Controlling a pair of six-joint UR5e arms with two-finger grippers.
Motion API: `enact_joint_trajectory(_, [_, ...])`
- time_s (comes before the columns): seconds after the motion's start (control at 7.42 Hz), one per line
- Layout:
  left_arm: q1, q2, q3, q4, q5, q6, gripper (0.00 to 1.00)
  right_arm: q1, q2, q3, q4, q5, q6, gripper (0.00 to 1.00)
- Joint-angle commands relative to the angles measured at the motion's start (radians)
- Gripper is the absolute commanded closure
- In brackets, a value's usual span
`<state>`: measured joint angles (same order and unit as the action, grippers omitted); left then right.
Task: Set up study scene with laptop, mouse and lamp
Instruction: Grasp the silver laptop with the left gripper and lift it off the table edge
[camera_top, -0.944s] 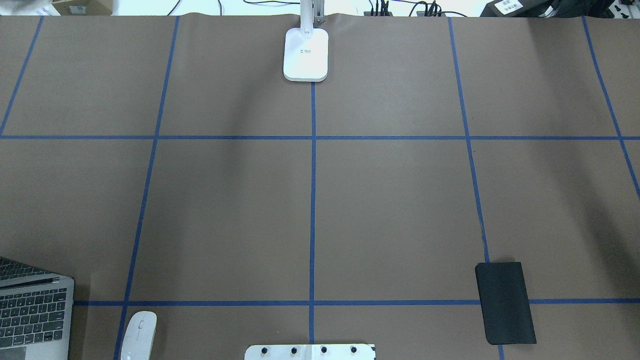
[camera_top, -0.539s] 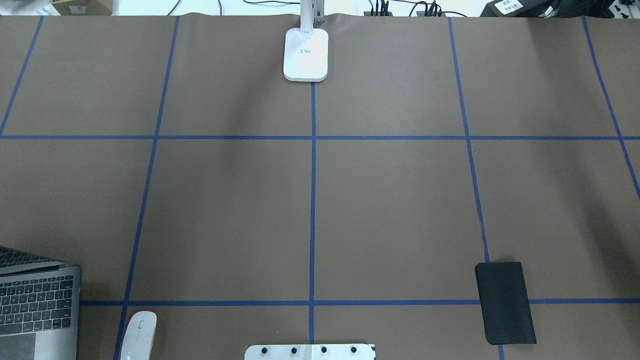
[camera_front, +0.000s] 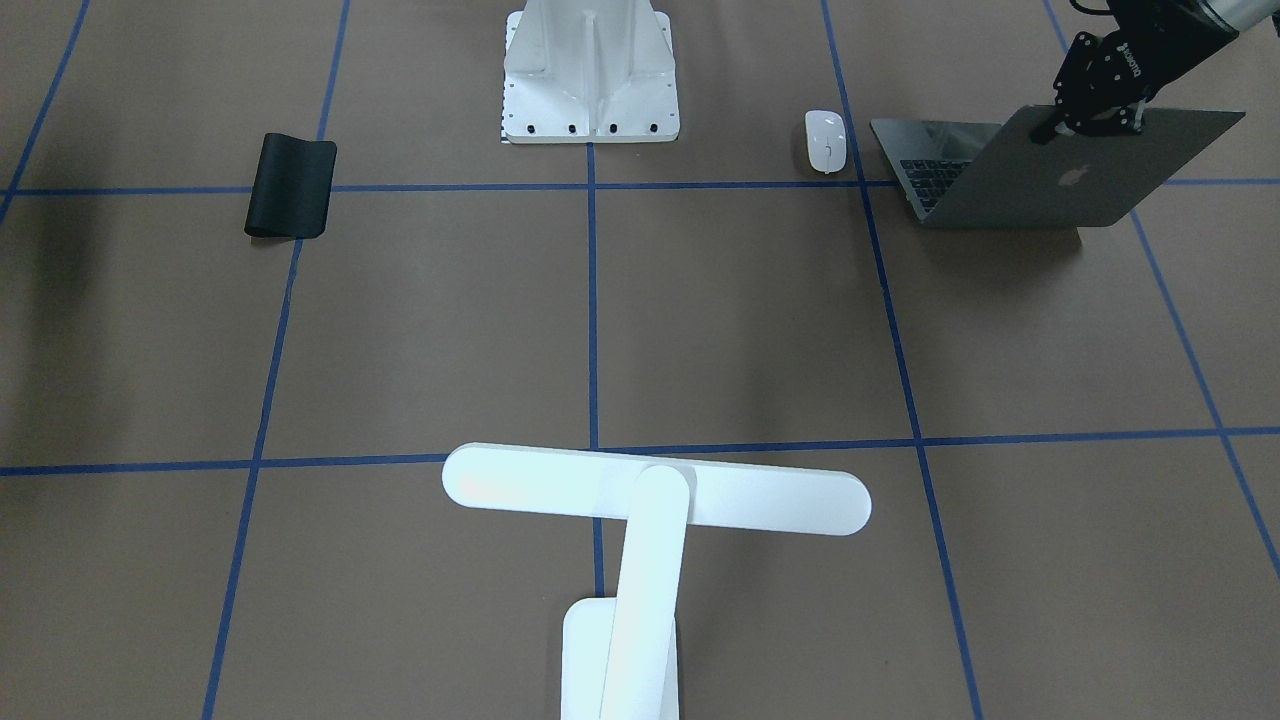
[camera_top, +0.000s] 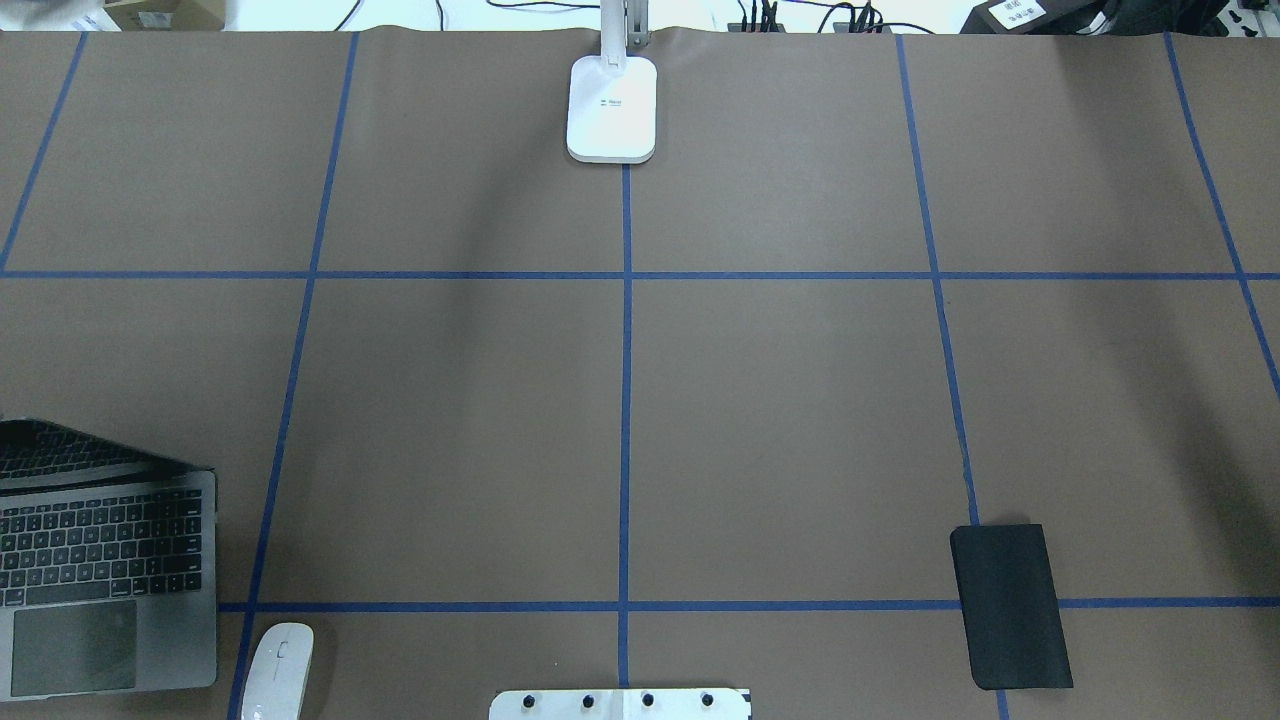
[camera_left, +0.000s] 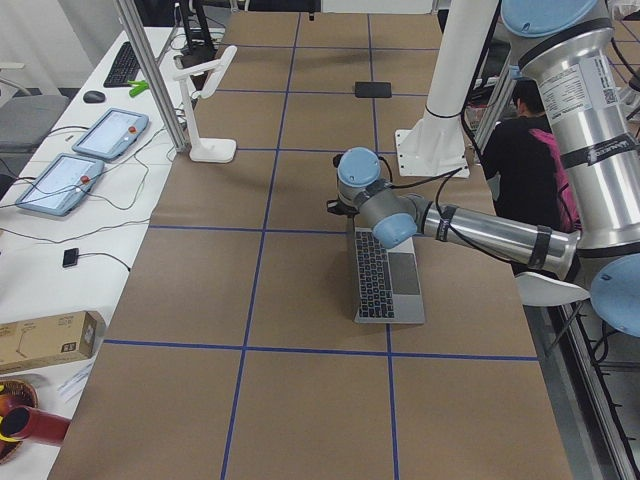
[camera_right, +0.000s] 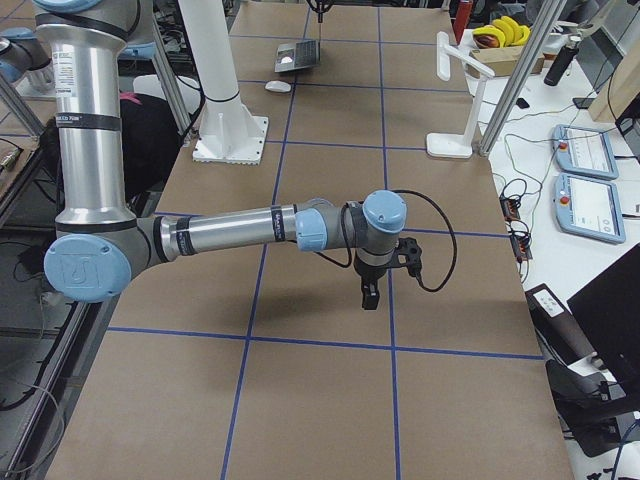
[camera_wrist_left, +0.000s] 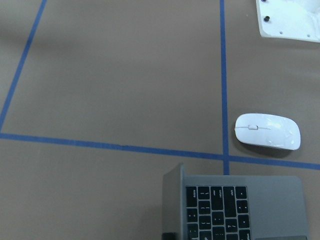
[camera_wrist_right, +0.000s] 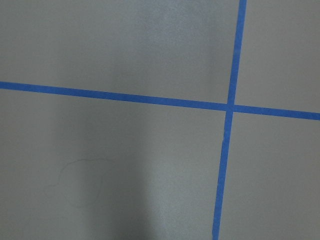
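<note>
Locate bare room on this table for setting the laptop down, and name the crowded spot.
Bare: the middle squares between the lamp base, the pedestal and the black mouse pad. Crowded: the near-left corner, laptop beside mouse.

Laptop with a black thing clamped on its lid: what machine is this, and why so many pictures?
It is a robot: two jointed metal arms on a white pedestal at a brown table marked with blue tape. Each arm ends in a two-finger claw. All the current pictures show one moment from several cameras: one facing the robot, one above and behind it, one at each table end, and one on each wrist. The left claw pinches the top edge of the open laptop lid. Beside the laptop lies a white mouse. A white lamp stands at the edge opposite the robot, and a black mouse pad lies on the robot's right. The right claw hangs over bare table, apparently holding nothing.
</note>
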<state>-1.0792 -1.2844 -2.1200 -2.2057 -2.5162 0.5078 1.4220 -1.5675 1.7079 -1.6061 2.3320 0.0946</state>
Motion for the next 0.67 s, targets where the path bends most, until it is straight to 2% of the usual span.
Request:
enact_joint_trajectory(0.0, [0.002,-0.2,0.0,0.174,0.005,0.0,1.0,0.0,0.001,-0.049,0.0,-0.005,0.002,0.0])
enact_joint_trajectory(0.27, [0.007,-0.374,0.012,0.358,0.052,0.012,1.0,0.0,0.006,-0.071,0.0,-0.008,0.004,0.0])
enact_joint_trajectory(0.54, [0.044,-0.49,0.015,0.45,0.132,0.012,1.0,0.0,0.004,-0.083,0.0,-0.011,0.004,0.0])
